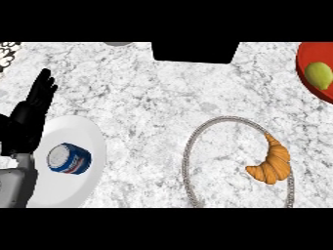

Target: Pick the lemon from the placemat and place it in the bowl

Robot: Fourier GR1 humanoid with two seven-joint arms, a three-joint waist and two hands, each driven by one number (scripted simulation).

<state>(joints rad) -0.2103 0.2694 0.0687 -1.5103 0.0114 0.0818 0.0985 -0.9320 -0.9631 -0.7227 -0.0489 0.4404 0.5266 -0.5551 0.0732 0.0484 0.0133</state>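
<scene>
A yellow-green lemon sits inside the red bowl at the desk's far right. The left hand rests open, fingers straight, beside a white plate. A croissant lies on what seems a round placemat.

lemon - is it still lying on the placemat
No, the lemon sits inside the red bowl at the upper right, while only the croissant lies on the placemat.

The left hand shows at the view's left side, open, its fingers straight and pointing up. Its grey forearm enters from the lower left corner.
</scene>
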